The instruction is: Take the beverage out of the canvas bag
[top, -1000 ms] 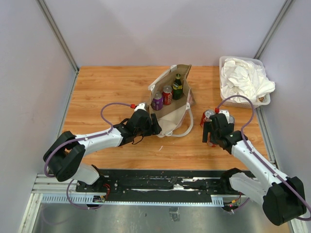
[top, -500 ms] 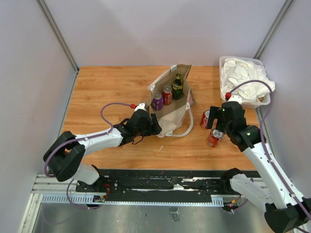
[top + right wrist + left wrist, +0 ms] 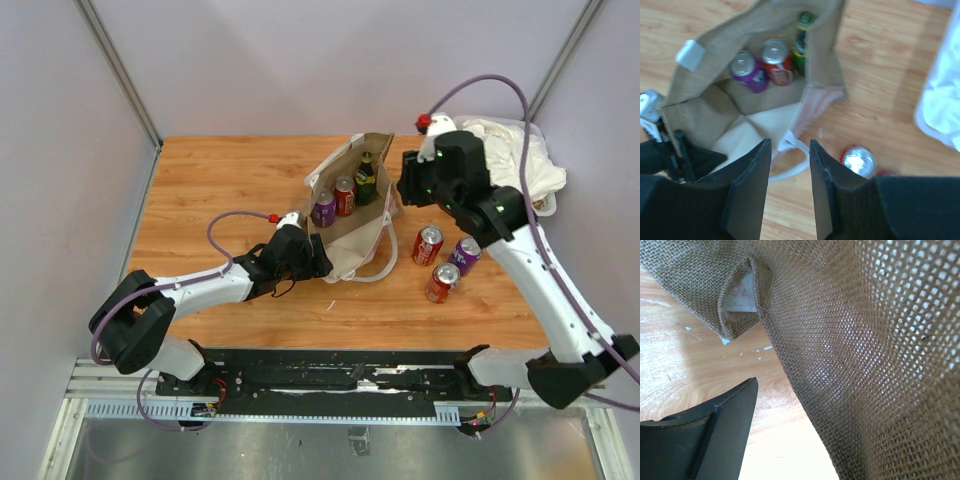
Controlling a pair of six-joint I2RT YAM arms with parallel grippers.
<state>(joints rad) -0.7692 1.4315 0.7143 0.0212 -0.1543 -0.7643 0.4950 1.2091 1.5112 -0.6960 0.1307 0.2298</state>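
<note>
Right wrist view: my right hand (image 3: 788, 150), empty and only narrowly parted, hovers by the canvas bag (image 3: 705, 107); next I widen it and descend onto the red can (image 3: 776, 60).

Bright, even light, some glare on the tabletop. The right wrist view is blurred throughout. In the left wrist view, the canvas bag (image 3: 865, 365) weave is crisp, and a faint shadow lies on the tabletop (image 3: 685, 365) beyond the end effector finger (image 3: 715, 435).
</note>
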